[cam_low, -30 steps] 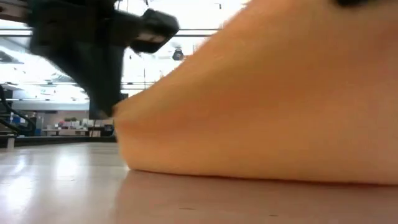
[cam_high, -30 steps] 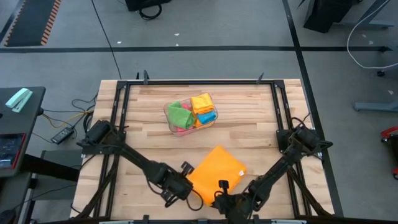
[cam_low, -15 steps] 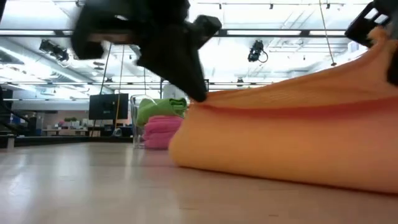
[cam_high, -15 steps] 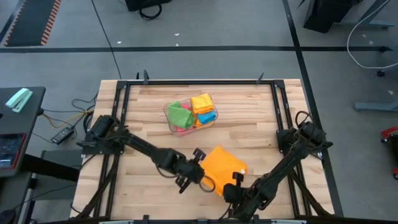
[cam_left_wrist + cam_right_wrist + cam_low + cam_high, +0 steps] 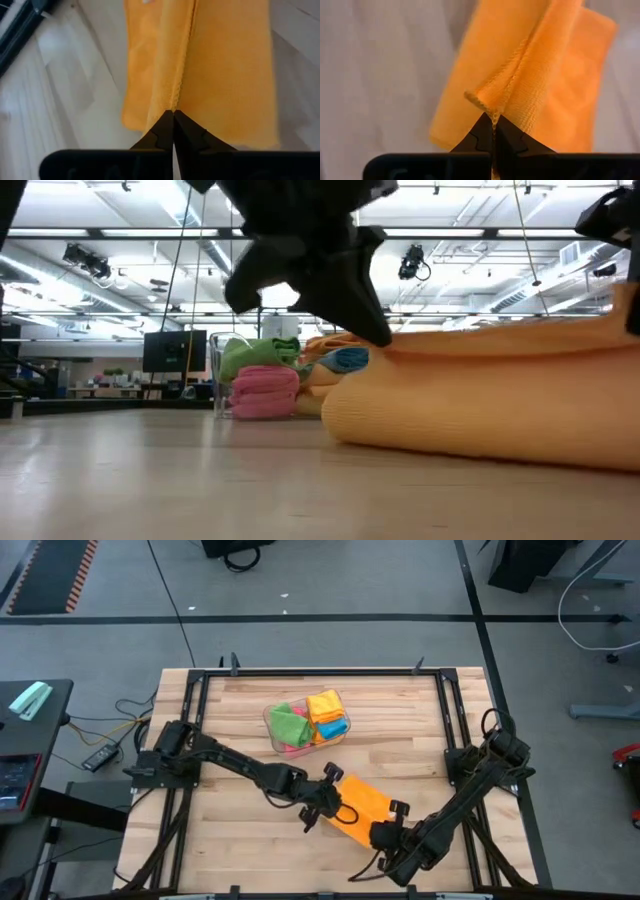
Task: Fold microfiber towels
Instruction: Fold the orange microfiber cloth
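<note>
Here, the left gripper point(image 5: 333, 802) is pinching one edge of the orange towel point(image 5: 362, 803) between fully clenched fingers, while the right gripper point(image 5: 392, 822) is clamping the opposite end likewise. The towel is being folded over on the wooden table point(image 5: 240, 830), near the clear bin point(image 5: 268, 720) holding other coloured towels point(image 5: 308, 720).

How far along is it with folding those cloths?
Done: the green, yellow, blue and pink cloths sit folded in the clear bin. In hand: the left gripper and right gripper each pinch an edge of the orange towel. Left: the orange towel's fold is still to be laid down.
</note>
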Motion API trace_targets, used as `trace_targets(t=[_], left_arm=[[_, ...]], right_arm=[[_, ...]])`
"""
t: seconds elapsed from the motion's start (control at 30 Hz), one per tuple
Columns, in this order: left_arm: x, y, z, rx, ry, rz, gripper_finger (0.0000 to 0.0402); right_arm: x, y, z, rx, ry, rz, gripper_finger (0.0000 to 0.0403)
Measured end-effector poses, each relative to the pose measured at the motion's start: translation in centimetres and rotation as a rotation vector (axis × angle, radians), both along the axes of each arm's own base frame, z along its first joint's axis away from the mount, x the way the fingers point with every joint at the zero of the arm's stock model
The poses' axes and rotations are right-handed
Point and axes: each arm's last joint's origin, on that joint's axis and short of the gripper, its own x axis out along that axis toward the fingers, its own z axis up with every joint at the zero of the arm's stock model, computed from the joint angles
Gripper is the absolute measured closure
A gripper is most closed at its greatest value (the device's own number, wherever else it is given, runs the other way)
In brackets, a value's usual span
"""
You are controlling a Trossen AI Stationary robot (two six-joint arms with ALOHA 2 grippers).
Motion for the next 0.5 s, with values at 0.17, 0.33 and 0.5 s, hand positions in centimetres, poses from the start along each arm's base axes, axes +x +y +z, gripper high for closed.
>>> trace_targets(t=[0.17,0.33,0.5], left_arm=[[1.3,1.6,-1.0,0.033,-0.033,0.008,0.0397],[2.3,3.3,-1.7,0.043,-0.07,0.032,0.0388],[2.6,4.5,-1.7,0.046,-0.089,0.054,0.0393]], right_arm=[[-0.5,-1.0,-0.3,-0.069,0.072,-0.015,0.0394],[-0.8,-2.6,-1.6,-0.134,0.13,-0.036,0.0394],[-1.3,-3.8,-2.6,-0.193,0.17,-0.06,0.0394]])
